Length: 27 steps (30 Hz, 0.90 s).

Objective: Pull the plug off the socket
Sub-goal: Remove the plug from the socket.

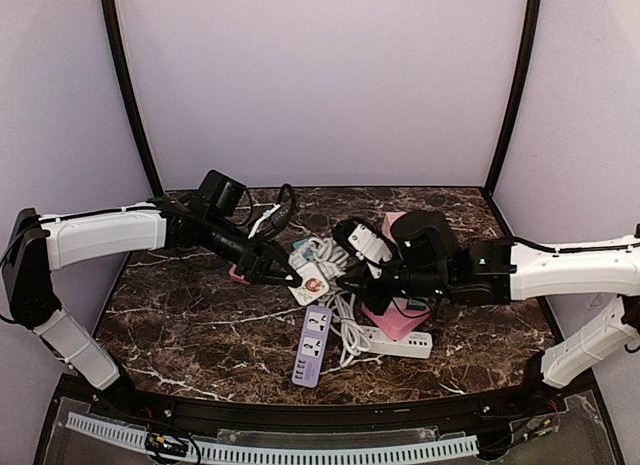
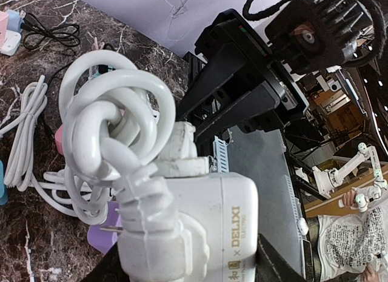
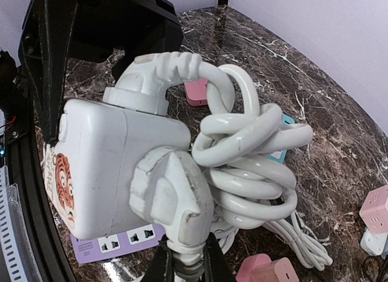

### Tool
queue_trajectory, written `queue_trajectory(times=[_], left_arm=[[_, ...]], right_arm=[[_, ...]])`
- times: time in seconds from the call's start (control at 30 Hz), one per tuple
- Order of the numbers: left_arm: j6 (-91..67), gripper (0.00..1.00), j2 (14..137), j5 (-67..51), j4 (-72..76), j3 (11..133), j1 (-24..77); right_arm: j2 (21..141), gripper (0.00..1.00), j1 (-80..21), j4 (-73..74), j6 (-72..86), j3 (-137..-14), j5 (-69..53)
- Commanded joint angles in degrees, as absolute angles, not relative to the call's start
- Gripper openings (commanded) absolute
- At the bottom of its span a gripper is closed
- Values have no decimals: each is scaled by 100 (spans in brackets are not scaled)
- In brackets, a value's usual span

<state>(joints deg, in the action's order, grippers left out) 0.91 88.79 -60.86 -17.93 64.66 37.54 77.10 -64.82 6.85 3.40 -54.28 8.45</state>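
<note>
Two-arm station seen from above, with both wrist views. The arms meet over the middle of the dark marble table (image 1: 190,325). The left gripper (image 1: 283,275) is clamped on a white socket block (image 3: 97,167), one dark finger on each side of its body. The block is raised off the table and carries a tiger sticker (image 3: 60,185) on one face and "DELIXI" lettering on another. The right gripper (image 3: 183,267) is closed tight on the base of a white plug (image 3: 173,200), which lies against one face of the block. Whether its pins are seated there cannot be told. A thick white cable (image 3: 248,167), wound into a tight coil, hangs beside the plug and touches it. A second white plug body (image 3: 151,76) sits on the block's upper face. On the table below lie a purple power strip (image 1: 313,347), a white power strip (image 1: 395,342) and a pink socket cube (image 1: 395,320), with loose white cord among them.
</note>
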Motion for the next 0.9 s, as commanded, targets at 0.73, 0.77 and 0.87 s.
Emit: queue_trajectory(times=[0.73,0.77,0.87], left_arm=[[309,1,8830,-5390,-2387,6561,3742],[273,1,8850,-5371,-2372,6569,3725],[202,1,8870,-5345,-2319,6566,3642]], right_arm=[[7047,0,-6227,220,133,-5366,1670],[7066,0,-6313,237,125,-5375,1764],[7177,0,-6572,332,112,-5440,2122]])
